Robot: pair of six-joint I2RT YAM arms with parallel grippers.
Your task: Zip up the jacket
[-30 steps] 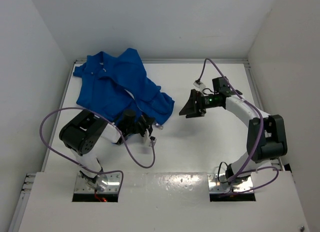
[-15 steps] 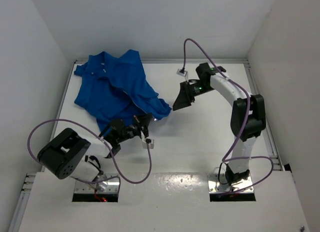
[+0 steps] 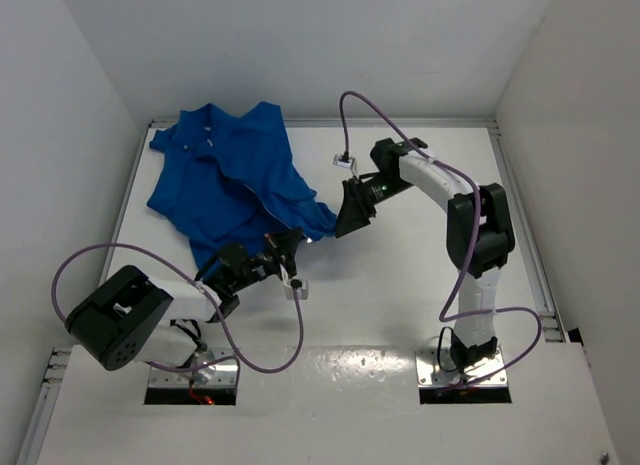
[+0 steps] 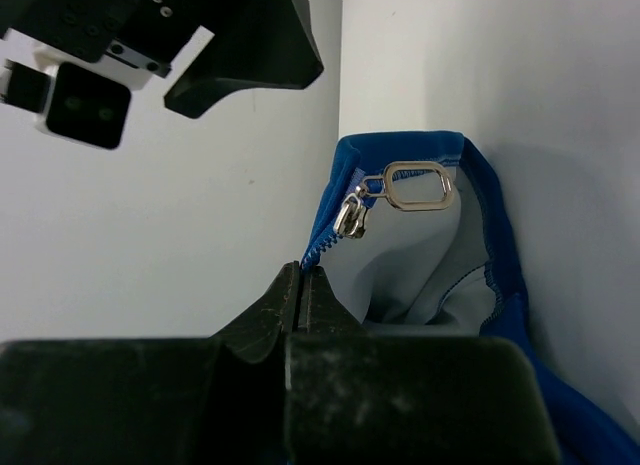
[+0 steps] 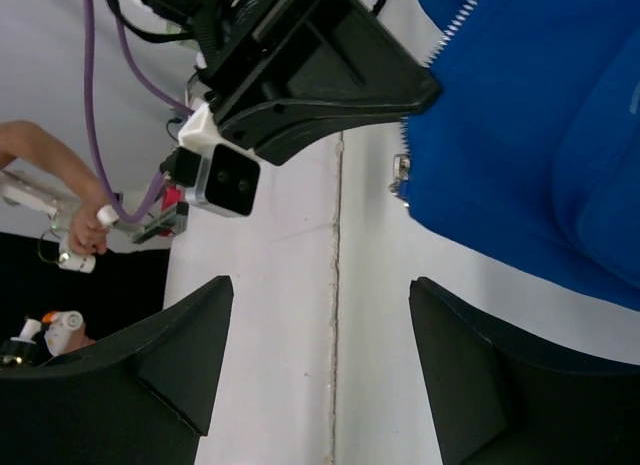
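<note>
You are at the set-up step: one hand anchors the bottom of the jacket [image 3: 230,180] while the other comes in for the slider. Your left gripper [image 4: 300,275] is pressed fully together on the blue edge right at the zipper teeth [image 4: 318,247], so the fabric rises straight out of its fingertips. The silver zipper pull [image 4: 415,185] hangs just beyond those tips, free of them.

Your right gripper [image 5: 320,285] stands wide apart with nothing between its fingers. In its own camera the pull [image 5: 400,170] sits ahead of the fingertips and roughly in line with the gap, with the jacket's lower corner [image 5: 540,135] off past the right-hand finger.

The next move, as I judge it, calls for advancing the right fingers until the pull lies between them, closing on it, then opening the left fingertips to let go of the hem.

The jacket is royal blue and rumpled, spread on the table [image 3: 400,285] beyond the left fingers, front open with pale lining showing. Whether both zipper halves are seated in the slider I cannot tell from these views
</note>
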